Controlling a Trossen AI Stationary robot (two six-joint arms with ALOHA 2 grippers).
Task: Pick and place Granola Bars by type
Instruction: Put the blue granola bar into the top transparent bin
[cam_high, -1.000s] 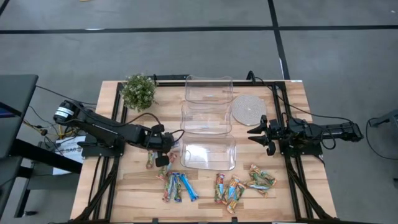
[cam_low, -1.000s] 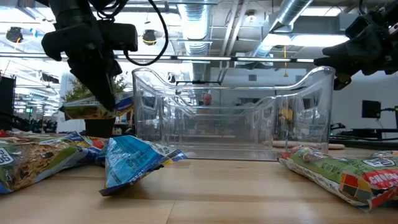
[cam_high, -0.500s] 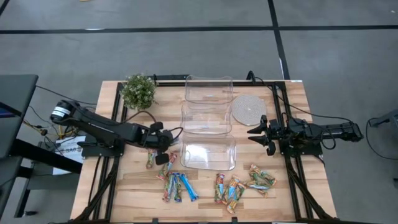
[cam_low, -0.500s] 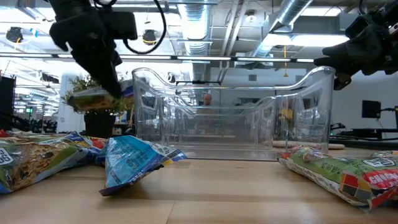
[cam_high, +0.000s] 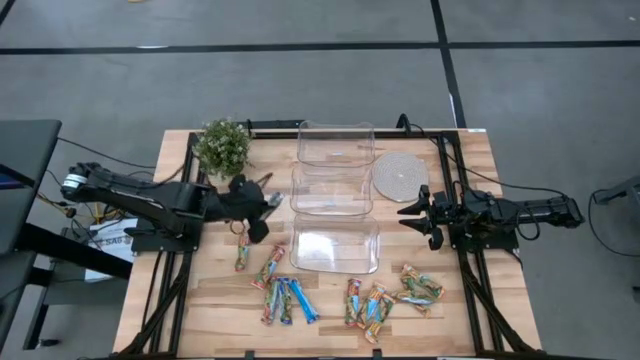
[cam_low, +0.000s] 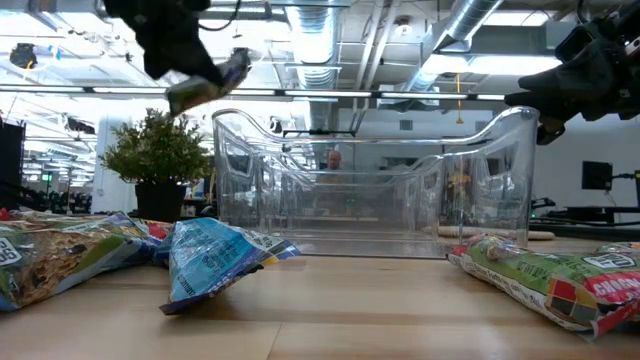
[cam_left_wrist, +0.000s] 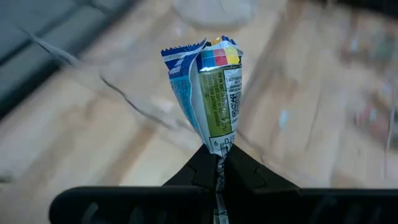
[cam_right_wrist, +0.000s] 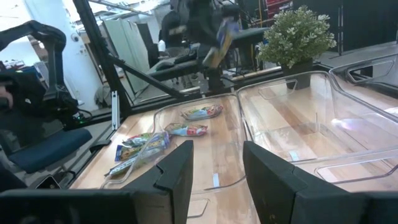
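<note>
Granola bars (cam_high: 285, 298) are lying scattered along the near edge of your worktop (cam_high: 210, 300), in front of the nearest of three clear tubs (cam_high: 335, 244). One group is sitting toward the near left, with blue wrappers among them, and another group (cam_high: 385, 297) is sitting toward the near right, spreading out to a red-green-orange bar (cam_low: 545, 278) at that end. One more bar (cam_high: 241, 256) is lying alone a little farther left.

Your left claw (cam_high: 262, 205) is closed tight on the end of a single bar (cam_left_wrist: 211, 93) and is holding it up in the air; the wrapper is showing light blue, green and a small red-and-yellow patch, and it is standing straight out from the pinched fingertips (cam_left_wrist: 202, 171). From above, this claw is hanging over the left part of the worktop, just left of the middle tub (cam_high: 331, 189) and near the potted plant (cam_high: 222, 146). From table height, the lifted bar (cam_low: 205, 85) is sitting above the rim of the front tub (cam_low: 375, 185).

Your right claw (cam_high: 411, 214) is waiting over the right side of the worktop, just right of the tubs and near the round woven mat (cam_high: 397, 174). Its fingers (cam_right_wrist: 176, 171) are spread apart and holding nothing.
</note>
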